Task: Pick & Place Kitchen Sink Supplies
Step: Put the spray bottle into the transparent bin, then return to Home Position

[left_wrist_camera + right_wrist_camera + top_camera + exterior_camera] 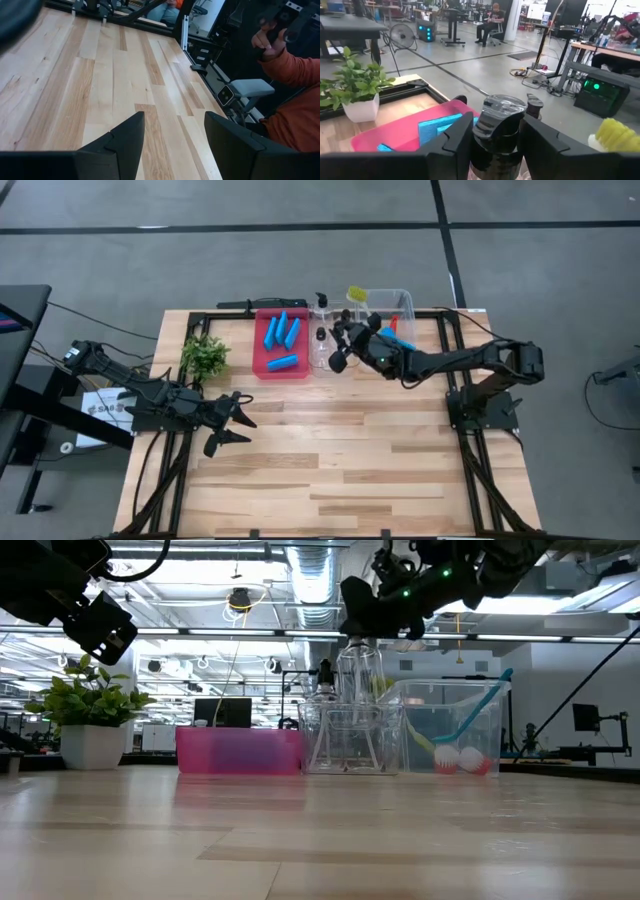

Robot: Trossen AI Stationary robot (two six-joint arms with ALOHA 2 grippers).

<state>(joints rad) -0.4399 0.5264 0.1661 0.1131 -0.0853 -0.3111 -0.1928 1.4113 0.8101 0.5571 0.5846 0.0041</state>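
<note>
Right hand (496, 137) grips a pump bottle (499, 125), plain only from its wrist; left hand (174, 131) gapes, empty.

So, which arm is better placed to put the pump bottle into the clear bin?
The right. Its end effector already grips a pump bottle above the clear bin, between the red tray and the brush bin. The left end effector is open, far off over bare table.
</note>
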